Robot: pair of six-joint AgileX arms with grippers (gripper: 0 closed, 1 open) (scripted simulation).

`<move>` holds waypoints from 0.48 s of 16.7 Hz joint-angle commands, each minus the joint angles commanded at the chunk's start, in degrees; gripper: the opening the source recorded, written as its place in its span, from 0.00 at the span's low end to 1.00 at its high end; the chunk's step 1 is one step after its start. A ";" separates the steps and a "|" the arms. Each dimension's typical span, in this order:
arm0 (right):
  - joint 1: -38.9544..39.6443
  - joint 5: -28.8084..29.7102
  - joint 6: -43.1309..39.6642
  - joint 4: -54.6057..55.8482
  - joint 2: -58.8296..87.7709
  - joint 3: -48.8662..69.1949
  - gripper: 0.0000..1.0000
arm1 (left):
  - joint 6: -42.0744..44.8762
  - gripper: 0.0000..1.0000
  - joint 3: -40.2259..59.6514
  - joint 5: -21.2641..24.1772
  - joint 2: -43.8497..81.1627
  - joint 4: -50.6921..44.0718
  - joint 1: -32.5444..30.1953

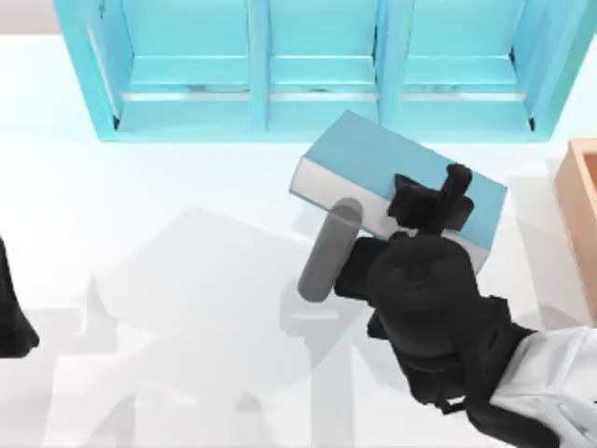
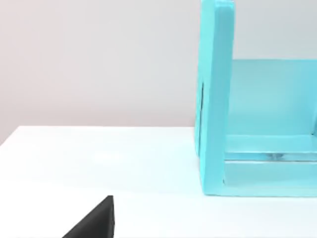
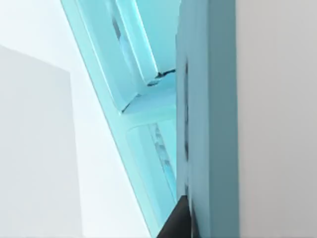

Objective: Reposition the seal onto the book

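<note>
The book (image 1: 373,159), a thick teal hardback with grey-white page edges, lies at an angle in front of the shelf, right of the table's middle. My right gripper (image 1: 431,199) hangs over the book's right half, pointing forward toward the shelf and blocking that part from above. The seal is hidden. In the right wrist view the book's teal surface (image 3: 208,124) stands very close to the camera. My left arm (image 1: 11,317) is parked at the table's left edge.
A light cyan compartmented bookshelf (image 1: 317,65) spans the back of the table; one end of the bookshelf (image 2: 218,99) shows in the left wrist view. A tan wooden box (image 1: 580,215) sits at the right edge. White table (image 1: 168,205) stretches left of the book.
</note>
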 joint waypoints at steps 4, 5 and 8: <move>4.31 1.92 -11.66 3.00 2.23 -3.07 0.00 | 0.00 1.00 0.00 0.00 0.00 0.00 0.00; 4.83 2.13 -13.07 3.38 2.41 -3.52 0.00 | 0.00 1.00 0.00 0.00 0.00 0.00 0.00; 5.21 2.28 -14.03 3.66 2.56 -3.82 0.00 | 0.00 1.00 0.00 0.00 0.00 0.00 0.00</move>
